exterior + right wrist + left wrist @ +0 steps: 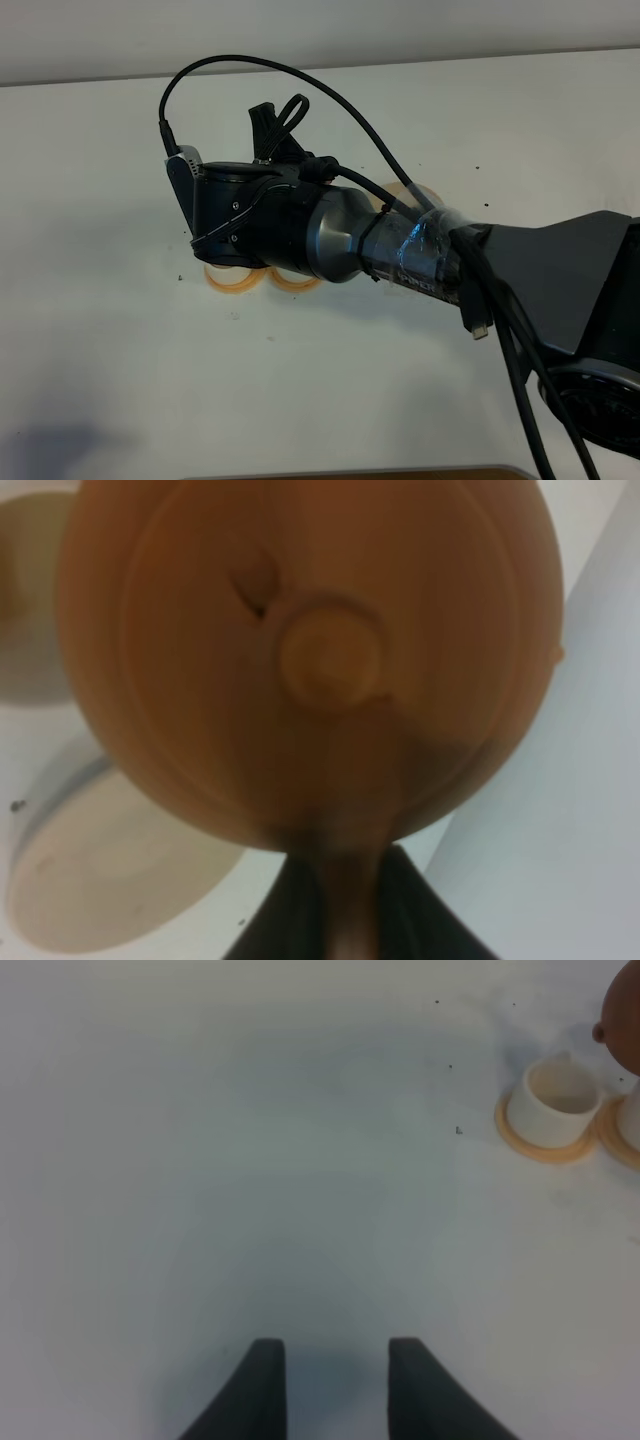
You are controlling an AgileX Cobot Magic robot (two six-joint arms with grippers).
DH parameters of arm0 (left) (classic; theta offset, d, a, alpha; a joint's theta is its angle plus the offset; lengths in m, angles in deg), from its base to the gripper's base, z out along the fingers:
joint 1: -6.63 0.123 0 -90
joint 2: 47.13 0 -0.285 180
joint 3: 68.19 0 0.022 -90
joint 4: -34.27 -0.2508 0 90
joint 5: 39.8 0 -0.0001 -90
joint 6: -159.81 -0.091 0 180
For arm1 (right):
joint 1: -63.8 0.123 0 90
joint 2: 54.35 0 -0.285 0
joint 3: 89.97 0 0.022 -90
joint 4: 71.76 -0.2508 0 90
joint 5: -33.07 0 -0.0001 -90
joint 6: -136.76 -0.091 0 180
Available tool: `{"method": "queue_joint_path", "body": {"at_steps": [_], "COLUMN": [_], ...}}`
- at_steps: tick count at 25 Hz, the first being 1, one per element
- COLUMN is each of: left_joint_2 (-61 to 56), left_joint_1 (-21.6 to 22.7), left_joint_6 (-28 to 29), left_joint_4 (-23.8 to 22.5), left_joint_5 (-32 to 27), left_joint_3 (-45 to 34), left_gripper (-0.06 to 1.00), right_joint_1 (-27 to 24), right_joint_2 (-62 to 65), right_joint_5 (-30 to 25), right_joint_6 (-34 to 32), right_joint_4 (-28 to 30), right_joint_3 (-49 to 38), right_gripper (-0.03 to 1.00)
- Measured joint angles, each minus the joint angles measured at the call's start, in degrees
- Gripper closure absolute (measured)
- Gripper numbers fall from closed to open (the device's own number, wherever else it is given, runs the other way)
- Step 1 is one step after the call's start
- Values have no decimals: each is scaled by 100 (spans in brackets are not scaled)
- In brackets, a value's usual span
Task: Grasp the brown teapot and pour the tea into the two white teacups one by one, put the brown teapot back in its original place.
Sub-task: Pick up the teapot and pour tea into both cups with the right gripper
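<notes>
Holding: my right claw (345,870) was clenched on the straight side handle of the brown teapot (300,630). The handle was pinched between both fingers, since that is the one part that lets me tip the pot without touching its body or lid.
Pot's place: it sat just ahead of my fingertips, lifted clear of the bench (250,1160), with its lid knob (330,660) facing my wrist.
Original place: the pale disc (90,880) lay bare below my right claw and off to one side, so the pot was away from it.
Cups: one of the two white teacups (555,1100) stood on an orange coaster (545,1148), well ahead of my left claw and off to its side. The other cup peeked in just beside it. The pot hung above them, and I judged that was to bring the spout over a cup.
Tea: I saw no stream, and I couldn't tell whether either cup held any.
Right arm: it was stretched across the middle of the bench with the forearm nearly level. The wrist was over the coasters, hiding pot and cups from the high camera.
Left claw (336,1350): it was released, with its fingers apart and nothing between them, low over bare bench. I judged it was kept back to leave the pouring room clear.
</notes>
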Motion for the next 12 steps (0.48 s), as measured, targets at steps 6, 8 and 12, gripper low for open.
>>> {"method": "queue_joint_path", "body": {"at_steps": [6, 8, 12], "left_joint_2": [0, 0, 0], "left_joint_1": [0, 0, 0], "left_joint_6": [0, 0, 0], "left_joint_4": [0, 0, 0], "left_joint_5": [0, 0, 0], "left_joint_3": [0, 0, 0], "left_gripper": [65, 65, 65], "right_joint_1": [16, 48, 56], "right_joint_2": [0, 0, 0], "right_joint_5": [60, 76, 169], "right_joint_6": [120, 144, 151], "right_joint_4": [98, 241, 335], "right_joint_3": [0, 0, 0], "right_gripper": [84, 84, 84]}}
